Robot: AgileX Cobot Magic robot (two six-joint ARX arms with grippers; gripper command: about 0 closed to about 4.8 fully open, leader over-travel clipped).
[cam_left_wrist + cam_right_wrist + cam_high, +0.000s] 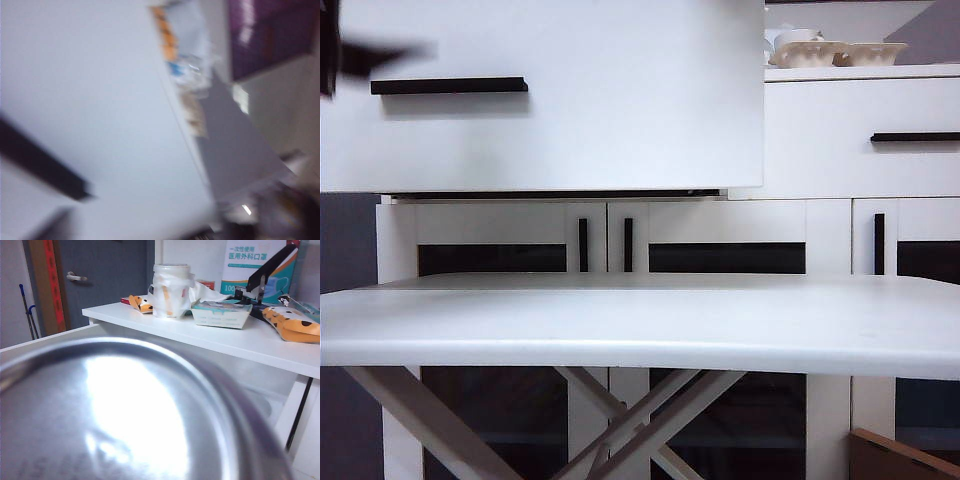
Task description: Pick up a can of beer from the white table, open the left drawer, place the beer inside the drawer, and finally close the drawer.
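Observation:
The left drawer point(610, 120) stands pulled out toward the camera, its black bar handle point(450, 85) near the upper left. My left gripper point(380, 57) is a dark blur just left of that handle; the left wrist view is smeared, showing mostly the drawer front point(100, 100) and handle point(40, 162). The silver end of the can of beer point(125, 410) fills the right wrist view, hiding my right gripper's fingers. The can hangs at cabinet-top height, held by the right gripper. The white table point(640, 320) spans the foreground with no can on it.
On the cabinet top sit a wrapped jar point(171, 290), a mask box point(255, 260) and pale trays point(840, 52). A narrower drawer point(915, 137) is at the right, doors with vertical handles point(583, 245) below. A brown box point(900, 460) sits low right.

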